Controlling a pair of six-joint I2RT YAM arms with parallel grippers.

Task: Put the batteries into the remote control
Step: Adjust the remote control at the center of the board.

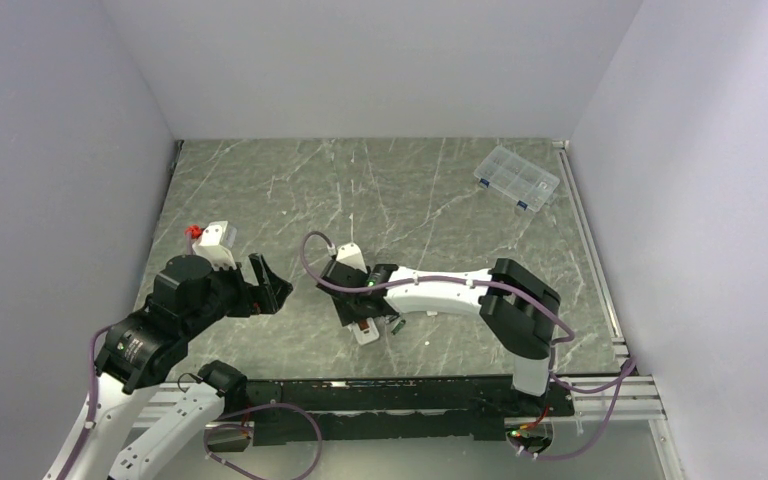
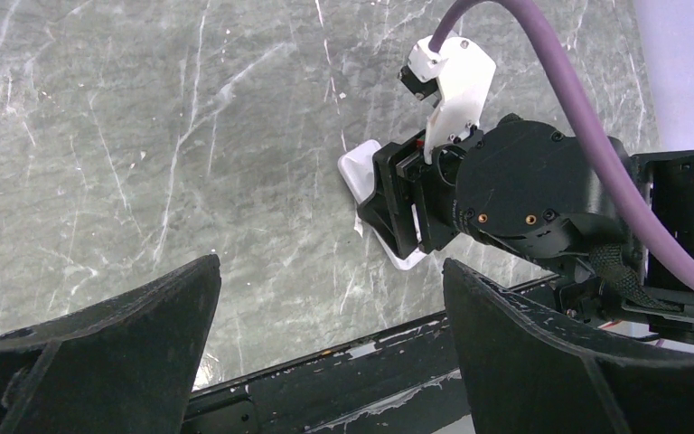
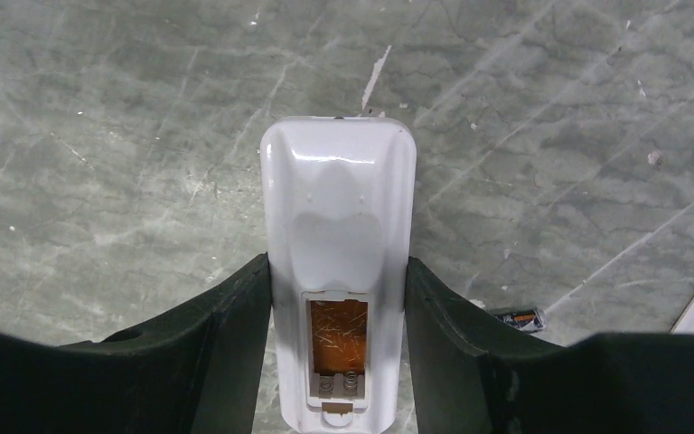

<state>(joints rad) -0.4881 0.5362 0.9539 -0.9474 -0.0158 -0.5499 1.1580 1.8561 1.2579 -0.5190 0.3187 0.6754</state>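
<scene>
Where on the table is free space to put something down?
Free: the wide far strip of the table, left of the clear box, and the patch between that box and the right arm. Crowded: the near edge, where the right gripper holds the remote control, a battery beside it.

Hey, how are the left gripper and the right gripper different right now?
The left gripper stands wide open with nothing between its fingers; the right gripper is closed on the remote control. The left gripper hangs off to one side of the remote control; the right gripper holds it with the battery bay uncovered and empty. Both have black fingers.
</scene>
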